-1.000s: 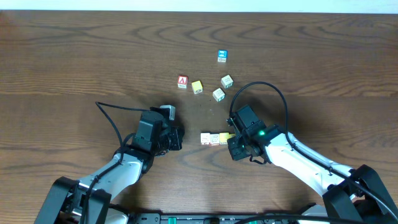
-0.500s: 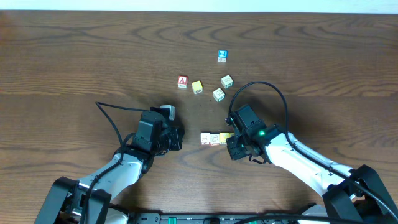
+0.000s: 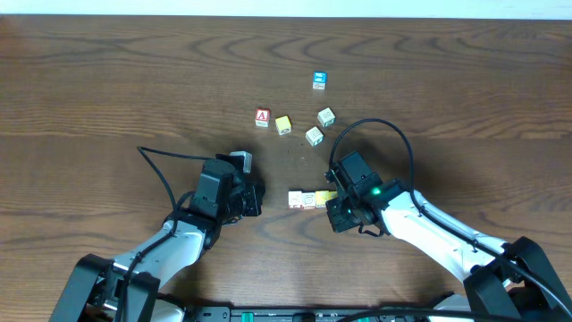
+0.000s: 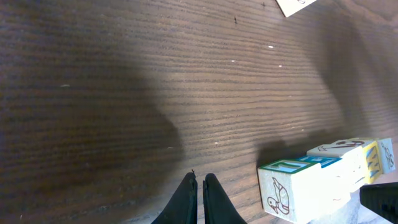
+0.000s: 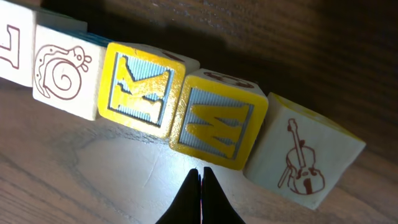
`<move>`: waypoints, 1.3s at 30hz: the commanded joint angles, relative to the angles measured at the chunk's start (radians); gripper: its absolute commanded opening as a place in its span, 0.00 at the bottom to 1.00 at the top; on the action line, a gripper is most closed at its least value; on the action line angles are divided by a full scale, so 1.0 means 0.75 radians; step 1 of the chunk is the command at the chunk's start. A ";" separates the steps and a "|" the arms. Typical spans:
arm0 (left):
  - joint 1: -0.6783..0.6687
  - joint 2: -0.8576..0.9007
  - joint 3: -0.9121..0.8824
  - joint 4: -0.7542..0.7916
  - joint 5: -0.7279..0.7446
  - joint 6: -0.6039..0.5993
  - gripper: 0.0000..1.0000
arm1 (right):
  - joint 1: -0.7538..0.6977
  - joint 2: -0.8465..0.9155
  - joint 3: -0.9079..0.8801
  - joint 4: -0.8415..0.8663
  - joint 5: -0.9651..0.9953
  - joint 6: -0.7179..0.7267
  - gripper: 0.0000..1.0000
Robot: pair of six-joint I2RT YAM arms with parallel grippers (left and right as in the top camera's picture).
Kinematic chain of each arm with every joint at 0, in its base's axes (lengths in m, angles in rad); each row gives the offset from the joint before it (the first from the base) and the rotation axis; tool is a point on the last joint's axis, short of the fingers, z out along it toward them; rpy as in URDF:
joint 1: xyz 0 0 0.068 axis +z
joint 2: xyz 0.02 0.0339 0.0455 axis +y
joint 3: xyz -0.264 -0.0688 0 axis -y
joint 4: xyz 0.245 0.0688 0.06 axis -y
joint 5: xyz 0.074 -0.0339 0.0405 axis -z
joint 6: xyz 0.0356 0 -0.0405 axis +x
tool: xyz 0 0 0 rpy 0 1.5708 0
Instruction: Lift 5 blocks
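Five blocks lie touching in a row on the table (image 3: 447, 89), between the two arms. The right wrist view shows a whitish block with a red letter (image 5: 12, 53), a snail block (image 5: 62, 78), two yellow-faced blocks (image 5: 140, 90) (image 5: 217, 118) and a violin block (image 5: 305, 155). My right gripper (image 5: 200, 173) is shut and empty, its tips just short of the second yellow block. From the left wrist view the row (image 4: 311, 186) appears end-on, rabbit face first. My left gripper (image 4: 199, 179) is shut and empty, a little to the left of that end. Overhead, the row (image 3: 306, 199) lies between the left gripper (image 3: 257, 199) and the right gripper (image 3: 332, 207).
Farther back on the table are loose cubes: a blue-faced one (image 3: 319, 80), a red "A" cube (image 3: 262, 117), a yellow one (image 3: 283, 124) and two whitish ones (image 3: 314, 135) (image 3: 326, 116). Black cables loop beside both arms.
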 commanded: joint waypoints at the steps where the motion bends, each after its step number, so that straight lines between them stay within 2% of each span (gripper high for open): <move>1: -0.005 0.005 0.026 -0.005 -0.017 0.008 0.07 | 0.009 0.006 -0.003 -0.013 -0.005 -0.015 0.01; 13: -0.005 0.005 0.026 -0.005 -0.017 0.008 0.08 | 0.008 0.006 -0.001 -0.087 0.260 0.187 0.01; 39: -0.005 0.005 0.026 -0.005 -0.017 0.008 0.07 | 0.008 0.006 -0.001 -0.043 0.257 0.176 0.01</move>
